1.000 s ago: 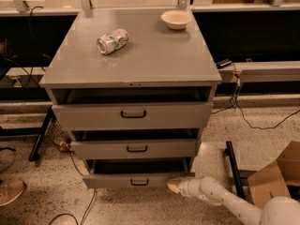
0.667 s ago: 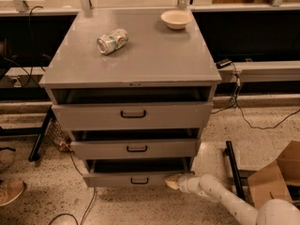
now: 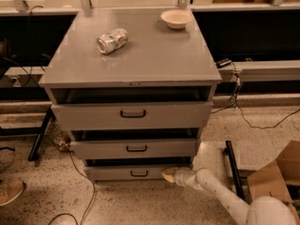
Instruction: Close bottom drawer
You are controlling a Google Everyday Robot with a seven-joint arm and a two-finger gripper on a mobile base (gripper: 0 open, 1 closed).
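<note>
The bottom drawer (image 3: 117, 173) is the lowest of three grey drawers in a grey metal cabinet, with a small black loop handle (image 3: 139, 173). It stands out only slightly, with a narrow dark gap above its front. My gripper (image 3: 168, 175), on a white arm reaching in from the lower right, has its tan fingertips against the right end of the drawer's front panel. The middle drawer (image 3: 136, 148) and top drawer (image 3: 132, 114) stand slightly open above it.
A crushed can (image 3: 112, 40) and a white bowl (image 3: 175, 18) lie on the cabinet top (image 3: 136, 60). A cardboard box (image 3: 276, 177) sits at the lower right, a black bar (image 3: 233, 168) beside it. Cables run over the floor. A shoe (image 3: 10, 191) is at the lower left.
The bottom drawer has slid inward, its front now nearer the cabinet. My gripper has moved left and forward with it, staying against the drawer's right end.
</note>
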